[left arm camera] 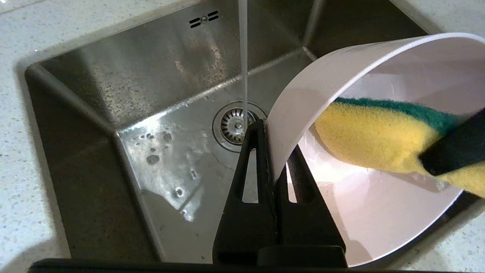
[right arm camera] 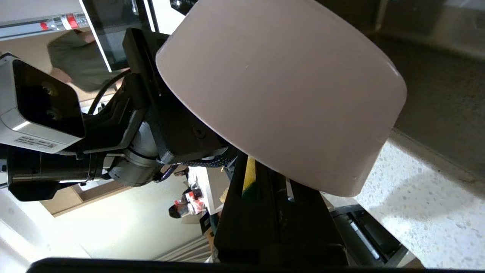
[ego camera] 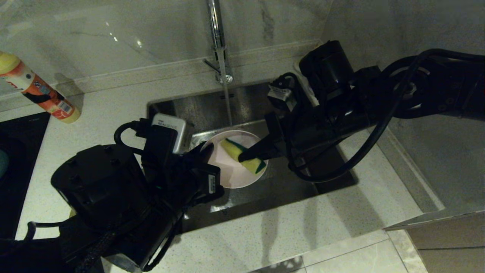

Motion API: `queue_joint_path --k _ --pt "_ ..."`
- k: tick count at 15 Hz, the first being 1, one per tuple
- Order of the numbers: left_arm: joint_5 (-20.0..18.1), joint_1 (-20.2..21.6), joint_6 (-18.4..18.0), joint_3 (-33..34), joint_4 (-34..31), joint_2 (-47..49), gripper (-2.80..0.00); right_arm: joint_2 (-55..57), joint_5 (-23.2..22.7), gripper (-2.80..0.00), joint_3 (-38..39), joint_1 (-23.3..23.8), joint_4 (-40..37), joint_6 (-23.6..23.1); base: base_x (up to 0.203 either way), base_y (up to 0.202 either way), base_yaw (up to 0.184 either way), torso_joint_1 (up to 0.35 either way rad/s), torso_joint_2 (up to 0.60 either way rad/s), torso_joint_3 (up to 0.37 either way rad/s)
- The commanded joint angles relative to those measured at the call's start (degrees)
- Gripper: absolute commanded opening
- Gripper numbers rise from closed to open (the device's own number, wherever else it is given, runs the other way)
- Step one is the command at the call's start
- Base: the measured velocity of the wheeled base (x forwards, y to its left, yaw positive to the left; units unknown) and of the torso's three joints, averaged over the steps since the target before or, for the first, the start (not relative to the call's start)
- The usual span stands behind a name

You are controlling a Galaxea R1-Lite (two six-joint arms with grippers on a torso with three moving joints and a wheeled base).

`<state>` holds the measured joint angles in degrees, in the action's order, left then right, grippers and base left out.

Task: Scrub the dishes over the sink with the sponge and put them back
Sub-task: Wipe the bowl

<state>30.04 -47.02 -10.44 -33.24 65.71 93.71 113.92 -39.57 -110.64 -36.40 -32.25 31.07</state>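
"REALSENSE" camera [ego camera: 169,127] above left tool [ego camera: 202,153] gripping pink bowl [ego camera: 237,172]

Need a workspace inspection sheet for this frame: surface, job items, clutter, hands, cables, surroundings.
Surface: speckled countertop around the steel sink; faucet running.
Job's things: pink bowl held tilted over the sink; sponge inside it. No other bowls seen.
Clutter: bottle standing on the counter, far left.
Hands: left hand shut on the bowl's rim; right hand shut on the sponge.
Cables: black cable loops below the right arm, above the sink's edge.
Surroundings: marble wall behind; black cooktop at left.
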Motion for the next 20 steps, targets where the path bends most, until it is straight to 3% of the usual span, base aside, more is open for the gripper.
queue_joint_path --k 1,8,20 --pt "0.11 0.09 0.06 -0.42 1.15 0.85 -2.8 -0.63 -0.07 -2.8 0.09 -0.41 -1.29 0.16 0.0 0.0 0.0 0.0 0.0 0.0" --pt "2.66 0.52 0.42 -0.42 1.97 1.04 -2.8 -1.15 0.19 -2.8 0.95 -0.86 -5.16 0.22 0.0 0.0 0.0 0.0 0.0 0.0" --pt "2.57 0.52 -0.46 1.09 2.67 0.86 -2.8 -4.35 0.3 -2.8 0.16 -1.39 -4.83 -0.13 0.0 0.0 0.0 0.0 0.0 0.0"
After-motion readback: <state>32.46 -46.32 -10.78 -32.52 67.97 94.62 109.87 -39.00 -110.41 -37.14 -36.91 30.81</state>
